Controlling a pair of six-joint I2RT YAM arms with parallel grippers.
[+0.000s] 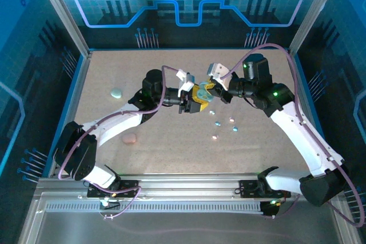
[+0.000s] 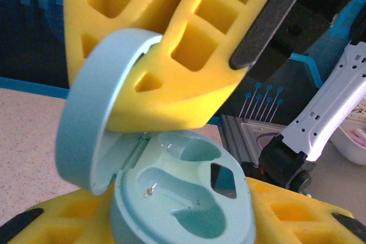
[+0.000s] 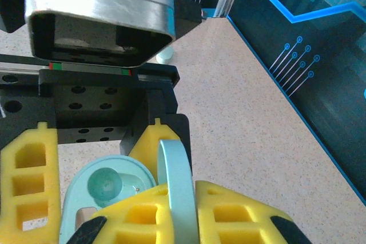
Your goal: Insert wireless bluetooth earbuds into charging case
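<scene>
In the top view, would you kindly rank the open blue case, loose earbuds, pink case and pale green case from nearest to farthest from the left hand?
1. Open blue case: between the open jaws of the left hand.
2. Loose earbuds: to its right.
3. Pink case and pale green case, far left: too close to call.

This is a robot test cell in a lab. Around the jaws stands an aluminium frame (image 1: 62,11) hung with blue wall panels (image 1: 189,4) printed with circuit lines and a gear. Below the jaws lies a speckled beige surface (image 1: 171,147). The left arm (image 1: 114,121) and right arm (image 1: 297,127) are bolted to a metal rail (image 1: 189,190).
</scene>
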